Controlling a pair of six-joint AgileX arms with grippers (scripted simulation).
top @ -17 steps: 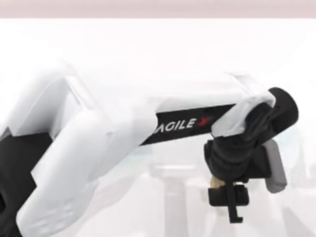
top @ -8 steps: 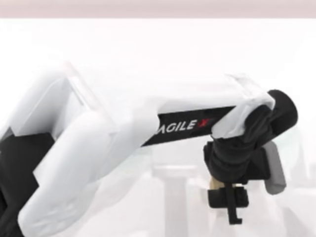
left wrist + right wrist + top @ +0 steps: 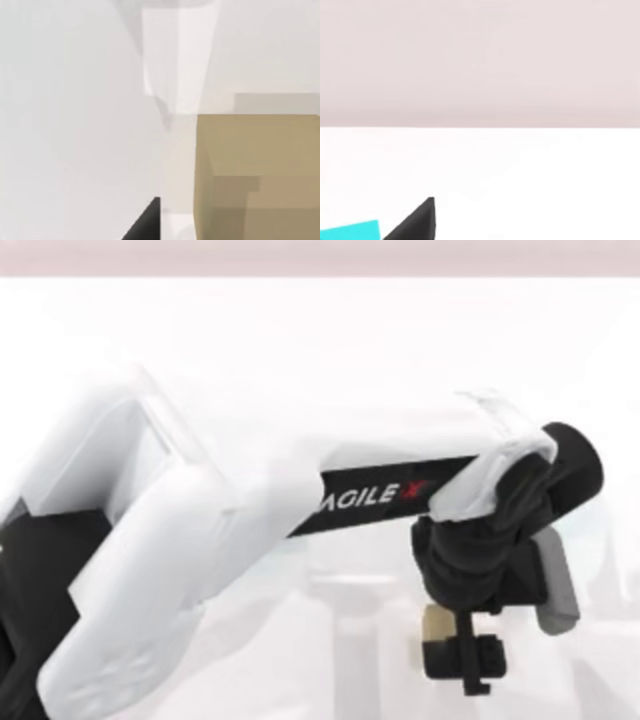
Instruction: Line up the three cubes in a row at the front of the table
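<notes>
Tan-brown cube [image 3: 434, 622] beside left gripper [image 3: 462, 655]

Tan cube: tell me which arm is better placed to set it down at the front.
Left. The left pincer is right at the tan cube near the table's front edge, and the left wrist view shows that cube close up. The right arm is not in the top view.

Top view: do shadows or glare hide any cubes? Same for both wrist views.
Top view: the table is bright white with only faint grey shadows under the left arm. The arm, not the lighting, does the hiding: only the tan cube peeks out beside the left gripper. Left wrist view: tan cube partly in shadow, one face darker. Right wrist view: no shadows, a sliver of the cyan cube.
</notes>
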